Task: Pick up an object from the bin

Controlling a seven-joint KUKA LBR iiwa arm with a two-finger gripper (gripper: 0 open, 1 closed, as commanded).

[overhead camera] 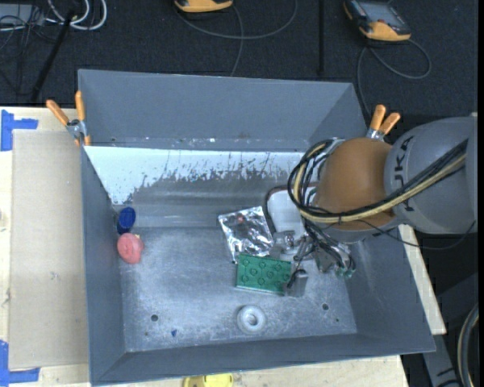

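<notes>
The arm (436,180) shows the letters "KU". The gripper (297,272) is just right of a green studded plate (260,273); open or closed, I cannot tell.

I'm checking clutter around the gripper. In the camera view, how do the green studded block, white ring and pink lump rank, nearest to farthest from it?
1. Green studded block, right beside the gripper.
2. White ring, lower in the view.
3. Pink lump, far left.
</notes>
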